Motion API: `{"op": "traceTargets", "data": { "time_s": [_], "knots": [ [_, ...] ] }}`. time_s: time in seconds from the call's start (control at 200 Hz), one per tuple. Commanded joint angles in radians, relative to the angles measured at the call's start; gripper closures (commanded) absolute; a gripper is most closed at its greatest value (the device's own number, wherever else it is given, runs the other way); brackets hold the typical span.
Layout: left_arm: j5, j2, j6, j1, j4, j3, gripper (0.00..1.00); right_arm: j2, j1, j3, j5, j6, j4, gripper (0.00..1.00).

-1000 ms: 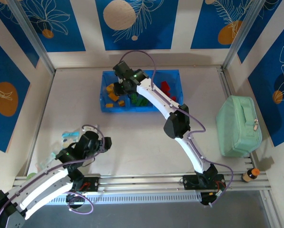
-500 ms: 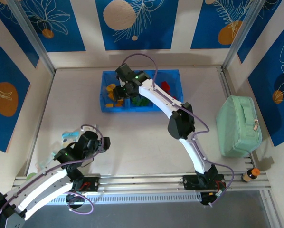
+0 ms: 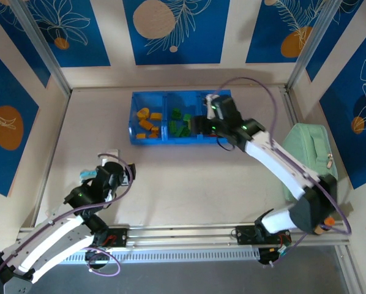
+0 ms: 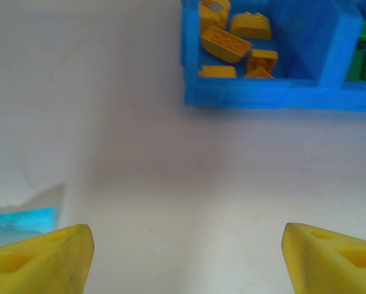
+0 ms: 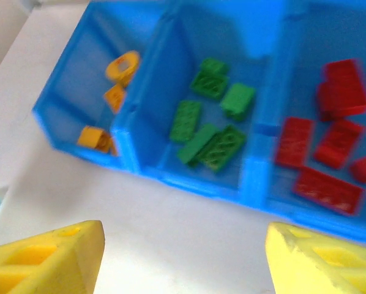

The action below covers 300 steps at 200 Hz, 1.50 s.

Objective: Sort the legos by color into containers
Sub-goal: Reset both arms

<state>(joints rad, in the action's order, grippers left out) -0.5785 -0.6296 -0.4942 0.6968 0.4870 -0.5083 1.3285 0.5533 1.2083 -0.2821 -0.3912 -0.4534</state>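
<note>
The legos (image 3: 147, 124) lie inside the containers (image 3: 171, 141), one blue tray of three joined compartments. The orange-yellow ones (image 4: 224, 44) are in its left compartment, the green ones (image 5: 198, 144) in the middle and the red ones (image 5: 327, 190) in the right, each colour kept apart by a divider. No brick can be seen on the table (image 3: 189, 184) around the tray, so the sort is judged complete or nearly so. The right gripper (image 5: 183, 257) hangs high above the tray's front wall, toward the right compartment, its fingers spread wide with nothing between them. The left gripper (image 4: 183, 254) sits well apart from the tray on its near left side, likewise spread and empty, and faces the tray's left front corner. A cyan-tinted wrapper (image 4: 18, 220) lies just beside that gripper, on the side away from the tray, and a pale green pouch (image 3: 306, 162) stands well to the tray's right. Hazards, as judged:

- A low sweep of the right gripper could catch the front wall or a divider and shove the light tray, or tip legos over a divider and mix sorted colours.
- A needless reach into a compartment could lift out a brick that belongs there.
- The arm's loose cable (image 3: 250, 79), arching beside the tray's right end, could snag the rim.
</note>
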Motion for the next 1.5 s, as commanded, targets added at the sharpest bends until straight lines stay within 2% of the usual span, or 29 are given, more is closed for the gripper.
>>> {"op": "traceTargets", "data": {
  "time_s": [0.0,0.165,0.235,0.255,0.385,0.525,0.665,0.835,1.066,1.196,1.351,1.496],
  "knots": [
    [-0.165,0.002,0.093,0.003,-0.011,-0.023,0.18,-0.164,-0.048,-0.195,-0.075,0.05,0.137,0.28],
    [-0.283,0.003,0.203,-0.001,-0.123,0.026,0.15,-0.412,-0.119,-0.466,-0.189,0.125,0.202,0.28],
    [-0.34,-0.006,0.252,-0.002,-0.191,0.063,0.15,-0.493,-0.126,-0.591,-0.29,0.16,0.264,0.27],
    [-0.354,-0.009,0.262,-0.004,-0.206,0.073,0.15,-0.511,-0.127,-0.621,-0.317,0.168,0.282,0.21],
    [-0.405,-0.025,0.303,-0.011,-0.303,0.127,0.14,-0.602,-0.131,-0.76,-0.446,0.132,0.31,0.0],
    [-0.423,-0.05,0.316,-0.015,-0.321,0.123,0.13,-0.612,-0.132,-0.778,-0.52,0.046,0.237,0.01],
    [-0.463,-0.058,0.358,-0.021,-0.356,0.13,0.12,-0.62,-0.124,-0.814,-0.588,0.101,0.272,0.01],
    [-0.518,-0.046,0.419,-0.034,-0.401,0.175,0.12,-0.659,-0.099,-0.863,-0.626,0.095,0.281,0.01],
    [-0.573,0.039,0.386,-0.034,-0.392,0.243,0.12,-0.722,-0.021,-0.949,-0.679,0.067,0.292,0.01],
    [-0.623,0.118,0.348,-0.033,-0.353,0.275,0.12,-0.789,0.011,-0.965,-0.723,0.044,0.24,0.01],
    [-0.616,0.183,0.389,-0.034,-0.419,0.323,0.08,-0.853,0.001,-0.99,-0.715,0.064,0.262,0.01],
    [-0.604,0.126,0.412,-0.04,-0.481,0.334,0.05,-0.83,-0.077,-0.994,-0.661,0.069,0.311,0.01]
  ]
}}
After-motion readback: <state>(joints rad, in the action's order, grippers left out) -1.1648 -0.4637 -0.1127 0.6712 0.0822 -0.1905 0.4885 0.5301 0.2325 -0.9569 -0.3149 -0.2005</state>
